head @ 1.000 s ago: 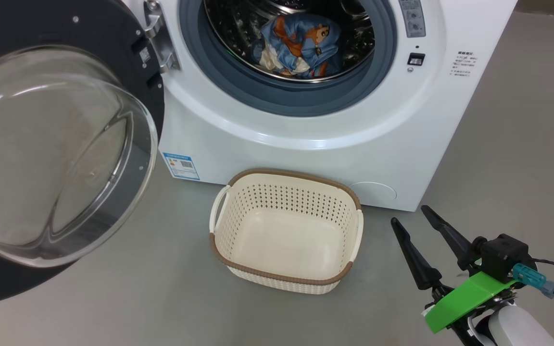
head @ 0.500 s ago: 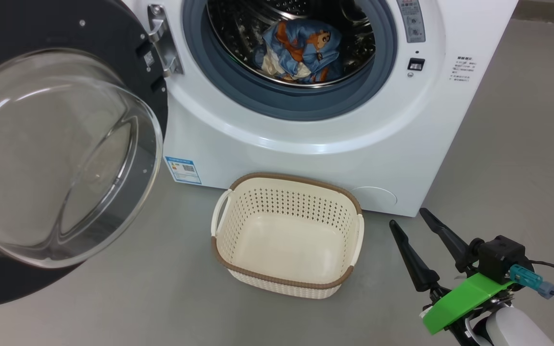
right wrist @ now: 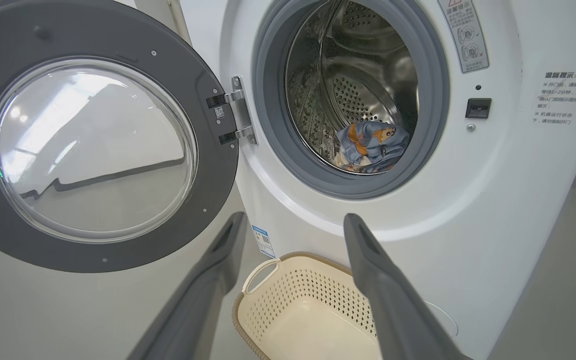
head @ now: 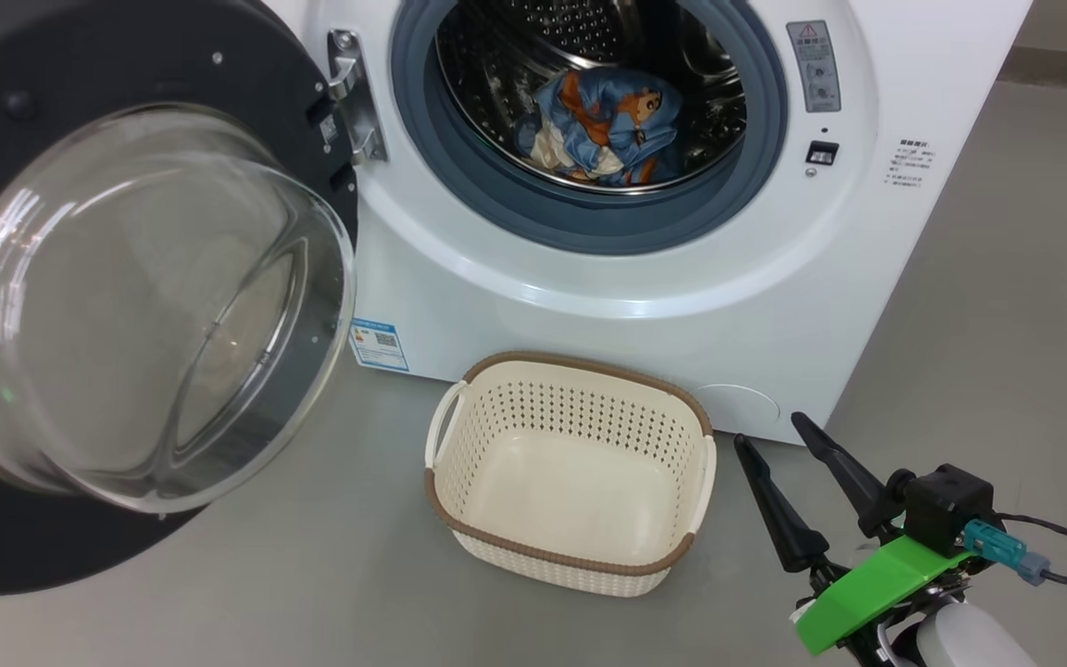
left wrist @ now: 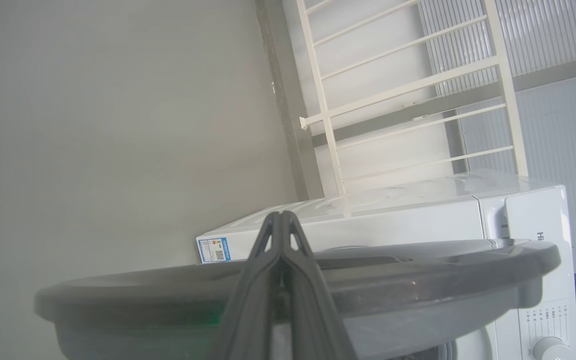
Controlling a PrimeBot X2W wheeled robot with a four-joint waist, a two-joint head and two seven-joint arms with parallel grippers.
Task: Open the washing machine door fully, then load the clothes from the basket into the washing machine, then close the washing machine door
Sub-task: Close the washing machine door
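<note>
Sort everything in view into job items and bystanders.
Job: washing machine door, open; clothes, in the drum; basket, empty; washing machine.
Bystanders: white rack; blue label sticker.

Bright and even all round, softly lit from above. White streaky reflections across the washing machine door, a long sheen on the washing machine front. Barely a soft shadow under the basket on the floor. Crisp in the head view. Hazy and washed-out in the left wrist view, with the left gripper and door rim blurred up close. Bowed at the edges in the right wrist view.
</note>
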